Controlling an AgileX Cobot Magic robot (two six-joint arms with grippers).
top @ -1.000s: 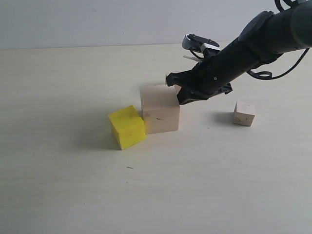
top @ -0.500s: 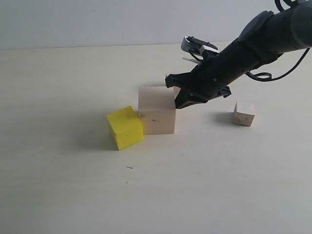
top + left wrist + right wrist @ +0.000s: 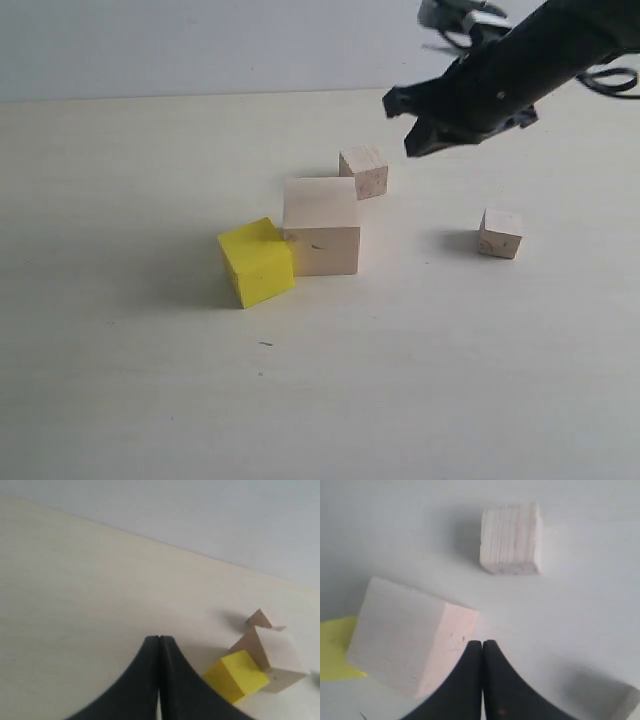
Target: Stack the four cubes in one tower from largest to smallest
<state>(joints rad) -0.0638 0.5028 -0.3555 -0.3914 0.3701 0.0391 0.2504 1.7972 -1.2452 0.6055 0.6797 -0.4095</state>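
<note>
Now cubes (image 3: 363, 172) lie unstacked on worktop (image 3: 120, 380)
Yellow cube (image 3: 256, 262) touches big cube (image 3: 321, 238); left claw (image 3: 159, 641) and right claw (image 3: 412, 149) pinched together, empty

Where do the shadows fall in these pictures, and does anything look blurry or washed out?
Exterior view: soft shadows fall to the left of the yellow cube and the smallest cube, no glare. Left wrist view: the left gripper up close is a dark, soft-edged silhouette. Right wrist view: the table looks washed-out grey, the large cube is slightly blurred.

Pale tabletop (image 3: 120, 380); plain grey wall (image 3: 200, 45) behind; small dark speck (image 3: 265, 344) on tabletop.
</note>
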